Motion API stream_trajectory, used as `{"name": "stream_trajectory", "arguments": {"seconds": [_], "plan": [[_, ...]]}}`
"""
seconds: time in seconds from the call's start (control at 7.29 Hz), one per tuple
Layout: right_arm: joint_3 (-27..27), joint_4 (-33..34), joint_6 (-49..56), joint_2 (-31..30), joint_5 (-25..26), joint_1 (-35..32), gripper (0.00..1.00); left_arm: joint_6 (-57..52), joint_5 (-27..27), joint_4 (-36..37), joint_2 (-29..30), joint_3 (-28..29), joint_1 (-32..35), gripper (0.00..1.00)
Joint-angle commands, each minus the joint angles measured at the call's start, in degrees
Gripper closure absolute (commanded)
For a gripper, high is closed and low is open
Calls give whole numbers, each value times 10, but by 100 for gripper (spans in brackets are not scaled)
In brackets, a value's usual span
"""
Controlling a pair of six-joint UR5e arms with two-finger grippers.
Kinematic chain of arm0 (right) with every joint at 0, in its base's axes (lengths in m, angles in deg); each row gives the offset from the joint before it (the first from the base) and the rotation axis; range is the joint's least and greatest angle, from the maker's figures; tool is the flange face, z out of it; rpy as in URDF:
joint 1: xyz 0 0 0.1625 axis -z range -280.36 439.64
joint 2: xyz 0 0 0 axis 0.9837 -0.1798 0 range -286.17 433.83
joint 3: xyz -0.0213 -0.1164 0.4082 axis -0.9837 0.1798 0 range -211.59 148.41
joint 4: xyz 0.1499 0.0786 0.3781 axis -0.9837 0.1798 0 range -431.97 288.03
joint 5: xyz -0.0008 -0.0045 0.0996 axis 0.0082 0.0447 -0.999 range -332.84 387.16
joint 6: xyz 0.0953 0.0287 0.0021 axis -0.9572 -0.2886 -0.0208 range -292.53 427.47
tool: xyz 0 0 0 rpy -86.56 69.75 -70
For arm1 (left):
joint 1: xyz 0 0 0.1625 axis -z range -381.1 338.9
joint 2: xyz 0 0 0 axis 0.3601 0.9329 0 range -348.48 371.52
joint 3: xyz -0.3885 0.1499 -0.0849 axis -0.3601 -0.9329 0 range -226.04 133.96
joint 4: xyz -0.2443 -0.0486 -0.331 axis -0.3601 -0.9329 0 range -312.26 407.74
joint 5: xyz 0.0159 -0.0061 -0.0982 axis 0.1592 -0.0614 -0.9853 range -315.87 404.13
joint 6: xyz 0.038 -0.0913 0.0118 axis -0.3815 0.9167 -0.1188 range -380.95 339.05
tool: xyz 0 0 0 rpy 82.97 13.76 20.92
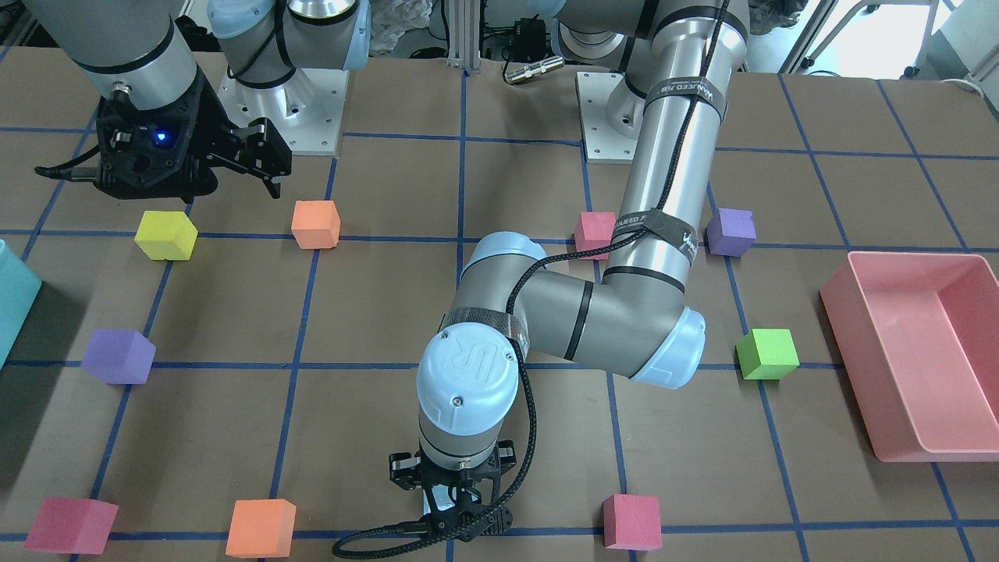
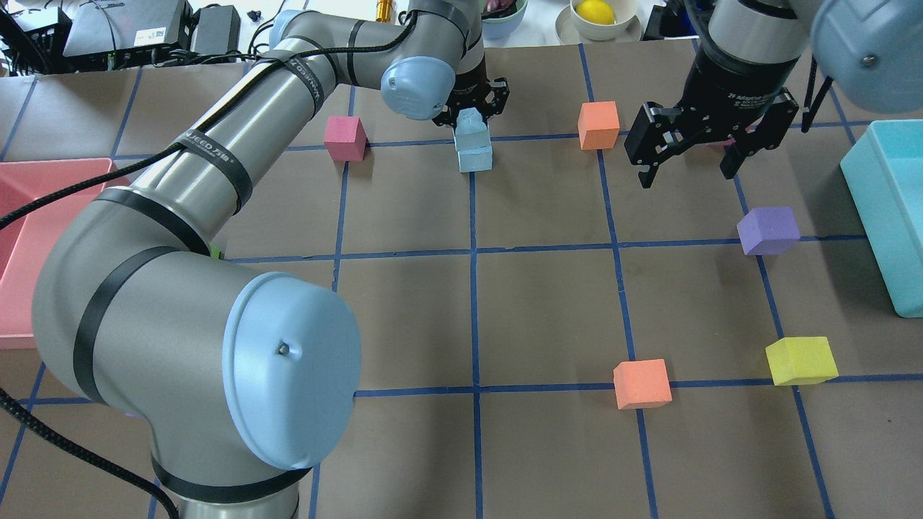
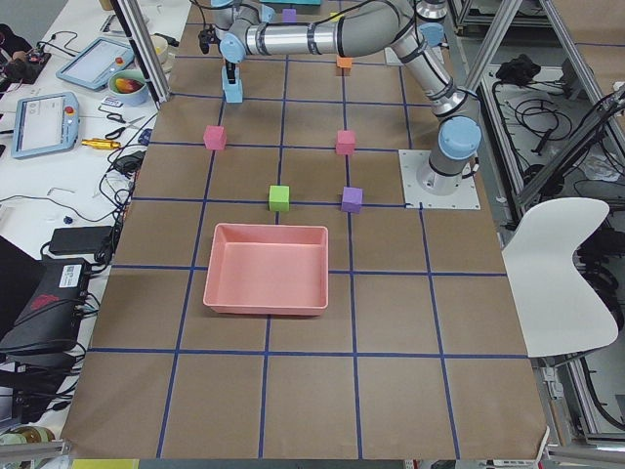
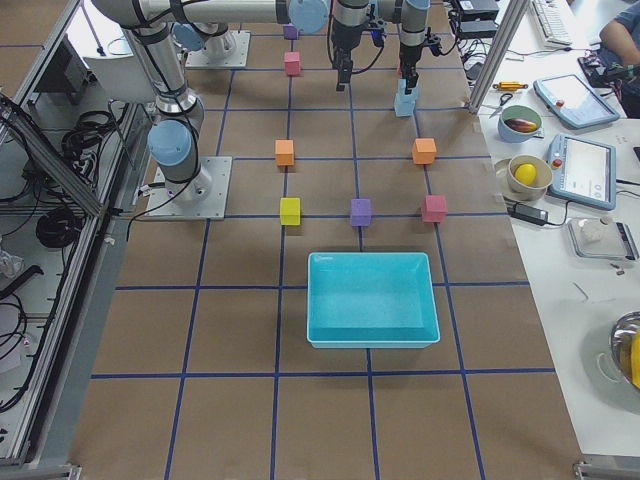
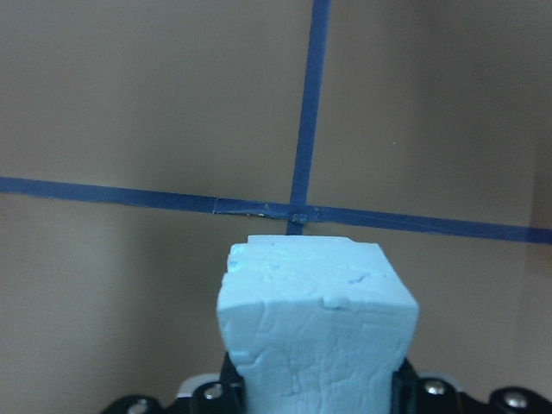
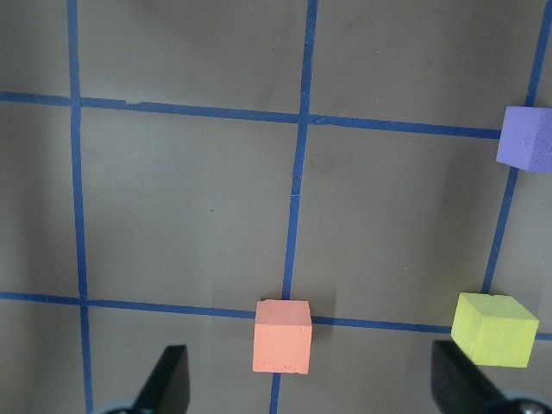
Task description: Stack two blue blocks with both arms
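1. Far left edge: pink bin (image 2: pixel 36 216) on the worktop (image 2: pixel 548 310); the left arm (image 2: pixel 216 158) stretches out to the far side
2. Next, the pink cube (image 2: pixel 345 138) on a tape line, near the stack but apart from it
3. Centre, far side: the left gripper (image 2: pixel 472 115) is clamped on the upper blue block (image 2: pixel 470 126), which sits slightly askew on the lower blue block (image 2: pixel 476 157), right by a tape crossing
4. Right of the stack: far orange cube (image 2: pixel 598 125); near orange cube (image 2: pixel 642 383) is well apart, closer to the robot
5. The right gripper (image 2: pixel 685 176) hangs above the worktop, jaws spread wide, nothing between them
6. Then the purple cube (image 2: pixel 768 231) and yellow cube (image 2: pixel 800 360), apart from each other
7. Far right edge: teal bin (image 2: pixel 883 216)
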Motion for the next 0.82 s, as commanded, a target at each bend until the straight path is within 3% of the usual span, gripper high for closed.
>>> {"name": "stream_trajectory", "arguments": {"seconds": [0.0,0.27,0.69], "plan": [[0,1,0,0,0,0,0,1,1,2,6,0,5,100],[-4,3,-2,-1,1,0,0,1,0,5,13,0,7,1],[-9,2,-2,-2,1,0,0,-3,0,5,12,-1,6,0]]}}
